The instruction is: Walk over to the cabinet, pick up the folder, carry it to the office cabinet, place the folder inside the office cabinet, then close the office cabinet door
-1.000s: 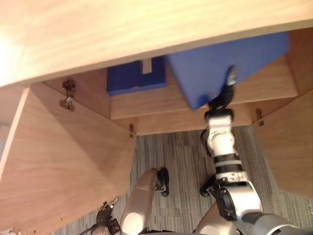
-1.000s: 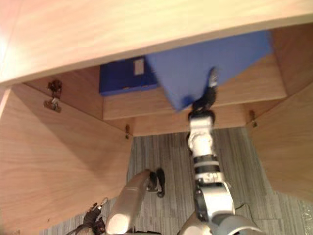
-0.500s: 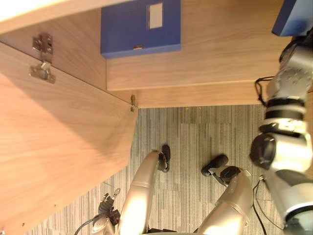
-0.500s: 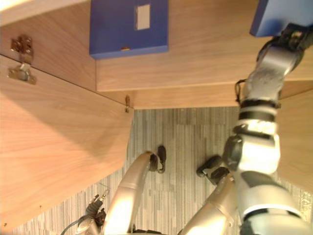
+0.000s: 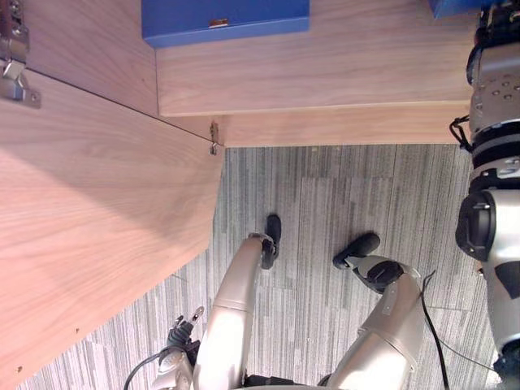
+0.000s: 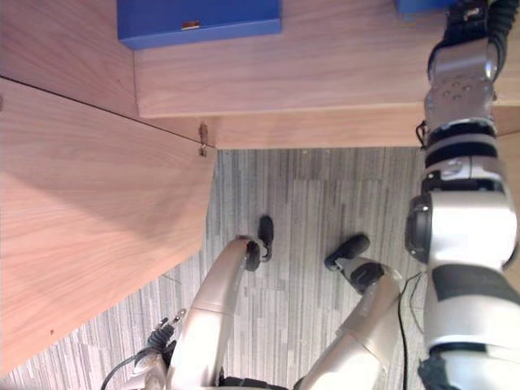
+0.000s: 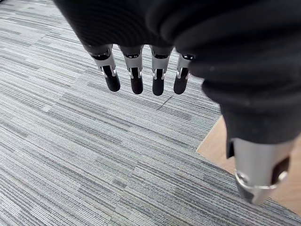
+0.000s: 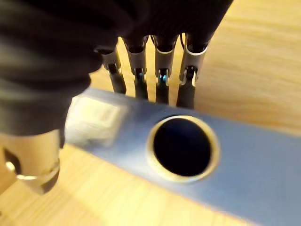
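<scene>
From my station the biggest thing I see is the pale wooden office cabinet (image 5: pixel 341 126), its door (image 5: pixel 89 227) swung open on my robot's left and taking up that whole side of the head views. Below it runs grey striped carpet (image 5: pixel 325 203). The shelf (image 5: pixel 325 73) inside the cabinet carries two blue items. The folder (image 8: pixel 244 169) I am working with lies at the right end of it, with only a corner showing in the head views, just above the right wrist. A second blue folder (image 5: pixel 223 16) sits well apart from it at the left end. The right hand (image 8: pixel 162 66) reaches over the folder's spine with its fingers straight and side by side, tips at the far edge. The thumb stands apart on the near side over bare wood, so I read the hand as spread, not clamped. The left hand (image 7: pixel 136 77) hangs over the carpet, fingers straight and relaxed, holding nothing. The spine has a round ring hole (image 8: pixel 182 147) with a pale rim, and beside it a whitish label (image 8: pixel 91 123) too blurred for me to read. A small hinge (image 5: pixel 214 138) sits where door meets cabinet. A tiny metal tab (image 5: pixel 218 23) shows on the second blue folder, and I can make out no lettering on it.
</scene>
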Motion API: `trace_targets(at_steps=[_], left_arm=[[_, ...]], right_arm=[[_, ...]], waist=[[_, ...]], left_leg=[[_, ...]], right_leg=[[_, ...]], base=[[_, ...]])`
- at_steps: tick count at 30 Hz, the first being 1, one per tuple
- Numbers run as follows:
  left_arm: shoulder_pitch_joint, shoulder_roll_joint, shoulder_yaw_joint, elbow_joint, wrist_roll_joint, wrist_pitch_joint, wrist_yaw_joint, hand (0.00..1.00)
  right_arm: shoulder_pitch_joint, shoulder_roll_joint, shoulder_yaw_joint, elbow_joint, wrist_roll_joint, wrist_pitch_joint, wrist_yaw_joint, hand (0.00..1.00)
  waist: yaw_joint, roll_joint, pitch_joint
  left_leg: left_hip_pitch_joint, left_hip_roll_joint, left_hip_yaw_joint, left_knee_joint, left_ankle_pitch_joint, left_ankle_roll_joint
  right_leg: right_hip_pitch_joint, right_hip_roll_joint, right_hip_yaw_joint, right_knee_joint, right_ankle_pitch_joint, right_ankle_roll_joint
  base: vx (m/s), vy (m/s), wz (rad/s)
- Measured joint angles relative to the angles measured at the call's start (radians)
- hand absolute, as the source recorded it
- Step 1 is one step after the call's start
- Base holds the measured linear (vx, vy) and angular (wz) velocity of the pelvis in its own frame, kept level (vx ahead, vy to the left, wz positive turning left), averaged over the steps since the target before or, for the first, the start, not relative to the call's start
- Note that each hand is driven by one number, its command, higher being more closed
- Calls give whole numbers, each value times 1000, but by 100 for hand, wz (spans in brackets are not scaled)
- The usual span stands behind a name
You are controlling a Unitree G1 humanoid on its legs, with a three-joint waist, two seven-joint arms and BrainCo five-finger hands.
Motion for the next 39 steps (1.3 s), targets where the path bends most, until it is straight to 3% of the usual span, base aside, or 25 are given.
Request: trace_targets(at_steps=[4,8,13,15,18,21,26,34,39], left_arm=[[0,-2,27,2,-36,12,-2,0],[0,-2,48,2,-53,17,-4,0],[0,-1,56,4,-55,21,-32,0],[0,1,54,2,-53,19,-58,0],[15,5,44,-30,-43,16,-86,0],[26,9,41,-75,-33,14,-113,0],[38,18,41,-126,-33,11,-123,0],[73,41,64,-184,-33,10,-154,0],[78,55,61,-186,-34,8,-174,0]], right_arm=[[-11,-5,36,0,-11,25,32,0],[-11,-4,42,-10,-96,64,80,0],[-14,-18,127,-10,-412,180,180,0],[-15,-50,210,-7,-672,250,290,0],[-26,-90,298,-7,-952,292,419,0],[-6,-98,317,-7,-1183,298,501,0],[128,-96,314,-78,-1403,269,536,0],[313,-29,307,-62,-1479,255,547,0],[419,65,319,-65,-1632,247,550,0]], waist=[[-3,-7,4],[-6,-15,9],[-8,-20,12],[-11,-22,13],[-8,-35,14],[-10,-52,16],[1,-74,13],[-2,-107,-3],[-6,-134,-18]], left_leg=[[-3,3,-3,-1,2,-3],[-3,9,-4,-1,3,-4],[-5,29,-4,-1,4,-5],[-4,31,-5,-5,7,-10],[0,45,-7,-21,12,-15],[27,51,-10,-52,23,-21],[94,73,2,-100,29,-25],[292,78,13,-297,89,-43],[440,84,15,-482,159,-66]], right_leg=[[-3,5,0,1,0,0],[-3,13,0,-2,0,0],[-3,38,0,-17,6,-10],[-3,41,-1,-18,6,-10],[9,62,-16,-44,17,-29],[40,74,-33,-74,24,-40],[112,104,-56,-131,34,-51],[297,157,-112,-304,76,-42],[422,214,-149,-450,115,-38]], base=[[55,-43,0],[47,-46,-4],[41,-44,-9],[40,-48,-2],[41,-52,-8],[47,-41,-6],[67,-48,-9],[93,-37,-2],[98,-71,-2]])
